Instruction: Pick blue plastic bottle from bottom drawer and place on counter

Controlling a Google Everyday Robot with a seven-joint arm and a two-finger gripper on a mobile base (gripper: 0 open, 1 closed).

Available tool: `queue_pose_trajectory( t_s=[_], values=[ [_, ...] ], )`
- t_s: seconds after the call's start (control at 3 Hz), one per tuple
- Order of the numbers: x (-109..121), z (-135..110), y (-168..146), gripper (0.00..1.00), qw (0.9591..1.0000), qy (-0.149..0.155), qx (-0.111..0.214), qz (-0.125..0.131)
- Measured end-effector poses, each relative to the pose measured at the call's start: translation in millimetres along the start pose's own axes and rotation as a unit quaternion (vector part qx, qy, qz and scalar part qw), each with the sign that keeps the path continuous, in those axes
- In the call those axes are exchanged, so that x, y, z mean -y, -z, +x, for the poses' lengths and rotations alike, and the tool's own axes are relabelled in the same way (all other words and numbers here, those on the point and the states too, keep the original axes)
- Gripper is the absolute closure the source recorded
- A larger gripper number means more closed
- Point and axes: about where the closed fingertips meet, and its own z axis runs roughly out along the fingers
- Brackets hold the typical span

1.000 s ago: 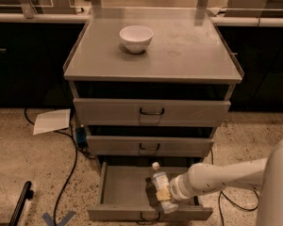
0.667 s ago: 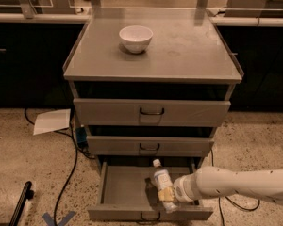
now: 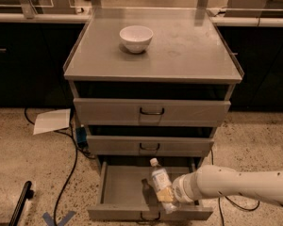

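Note:
The blue plastic bottle [image 3: 160,181] is a clear bottle with a white cap, tilted with the cap up and to the left, above the tray of the open bottom drawer [image 3: 121,189]. My gripper [image 3: 166,197] reaches in from the right on a white arm and is shut on the bottle's lower half. The bottle appears lifted a little off the drawer floor. The counter [image 3: 188,46] is the grey cabinet top above, with a white bowl [image 3: 136,38] standing near its back left.
Two shut grey drawers [image 3: 152,111] sit above the open one. A white sheet of paper [image 3: 52,121] and black cables [image 3: 70,168] lie on the speckled floor to the left. Dark cabinets and a long pale counter run behind.
The bottle has risen slightly and moved a bit to the left with the gripper still holding it. The arm is stretched out more from the right.

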Motion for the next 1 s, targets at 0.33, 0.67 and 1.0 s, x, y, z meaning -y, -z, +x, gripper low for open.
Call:
queue_pose_trajectory(
  t_s=[0.33,0.67,1.0],
  values=[
    [-35,-7,37,1.00,0.9992,0.036,0.012,0.014],
    [-66,-25,89,1.00,0.9955,0.076,0.035,0.044],
    [-91,-60,149,1.00,0.9866,0.113,0.083,0.084]
  ],
)
